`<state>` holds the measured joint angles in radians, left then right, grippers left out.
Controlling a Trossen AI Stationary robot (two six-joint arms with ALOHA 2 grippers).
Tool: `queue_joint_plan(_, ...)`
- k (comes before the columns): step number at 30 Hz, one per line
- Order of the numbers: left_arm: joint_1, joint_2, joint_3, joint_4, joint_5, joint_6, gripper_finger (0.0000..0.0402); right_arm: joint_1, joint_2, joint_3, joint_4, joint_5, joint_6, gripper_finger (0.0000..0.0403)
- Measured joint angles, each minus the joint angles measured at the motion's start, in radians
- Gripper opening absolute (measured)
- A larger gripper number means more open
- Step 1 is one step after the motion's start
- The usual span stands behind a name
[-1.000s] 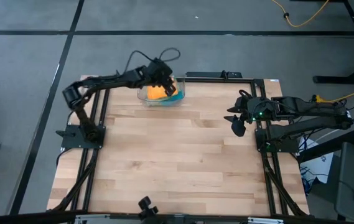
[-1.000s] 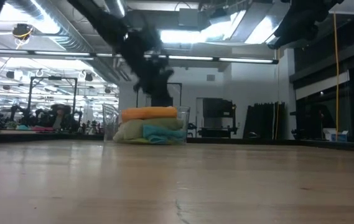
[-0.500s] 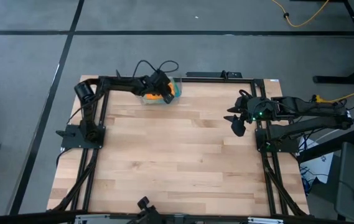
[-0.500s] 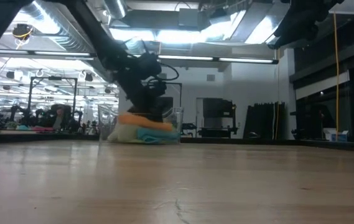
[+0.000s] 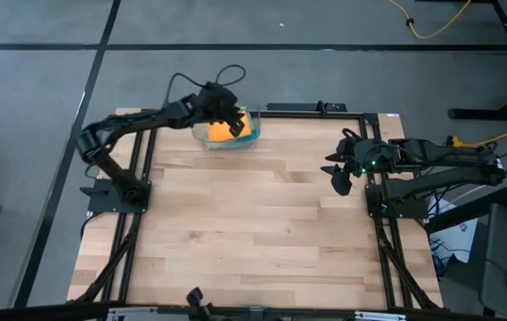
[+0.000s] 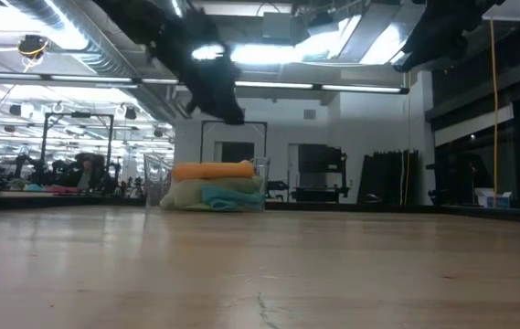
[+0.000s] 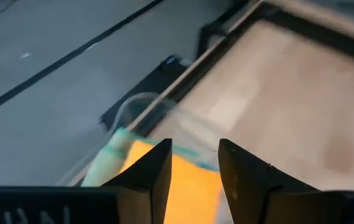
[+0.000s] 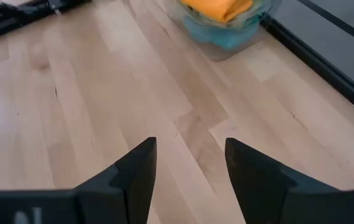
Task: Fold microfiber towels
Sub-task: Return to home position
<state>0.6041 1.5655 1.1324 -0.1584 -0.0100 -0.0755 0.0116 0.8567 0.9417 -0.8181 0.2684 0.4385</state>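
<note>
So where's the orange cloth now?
High view: the orange towel lies in the clear bin at the far edge of the table, left of centre, under the left gripper.

I see the microfiber towels (image 5: 226,131) stacked in the bin (image 5: 226,147) at my worktop's (image 5: 253,223) far edge. The left gripper (image 5: 228,113) hangs above them, and the right gripper (image 5: 337,176) is at the right edge.

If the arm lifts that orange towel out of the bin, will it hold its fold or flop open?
Probably floppy: the orange towel is soft folded cloth, so a one-edge pinch by the open left hand above it would likely unfold it. It looks light; the thin clear bin might shift too.
</note>
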Motion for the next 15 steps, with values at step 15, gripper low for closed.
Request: queue_joint_plan(15,-0.078,-0.621,-0.533,0.287,0.211,-0.054,0.0124,0.096,-0.17,-0.371,0.716,0.034,-0.167,0.0193)
